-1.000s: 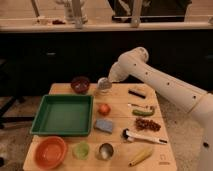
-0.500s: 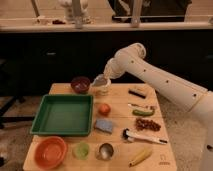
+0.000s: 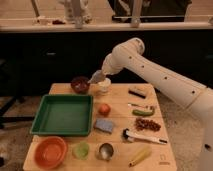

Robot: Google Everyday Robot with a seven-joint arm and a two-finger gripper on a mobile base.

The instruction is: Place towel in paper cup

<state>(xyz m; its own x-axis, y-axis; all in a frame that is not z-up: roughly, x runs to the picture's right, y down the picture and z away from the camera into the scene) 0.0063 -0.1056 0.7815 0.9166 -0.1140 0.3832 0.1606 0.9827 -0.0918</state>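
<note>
In the single camera view, your robot's white arm reaches in from the right and bends down over the far edge of the wooden worktop (image 3: 120,107), where the gripper (image 3: 98,76) hangs just above the paper cup (image 3: 103,86). You see its fingers shut, a stiff grey shape that slants from the wrist toward the dark red bowl; whether they hold the towel you cannot tell. The cup stands upright near the worktop's back edge, just beside the dark red bowl (image 3: 79,84) on its left. In front of them lies the green tray (image 3: 63,115), with a red fruit (image 3: 104,109) at its right edge and a blue-grey pad (image 3: 104,125) a little nearer the camera. Along the front edge you have an orange bowl (image 3: 49,151), a translucent green cup (image 3: 81,150), a shiny metal cup (image 3: 105,150) and a yellow banana (image 3: 140,155). On the right side sit a dark block (image 3: 138,92), a green vegetable (image 3: 143,112) and a small heap of reddish-brown pieces (image 3: 147,125).
</note>
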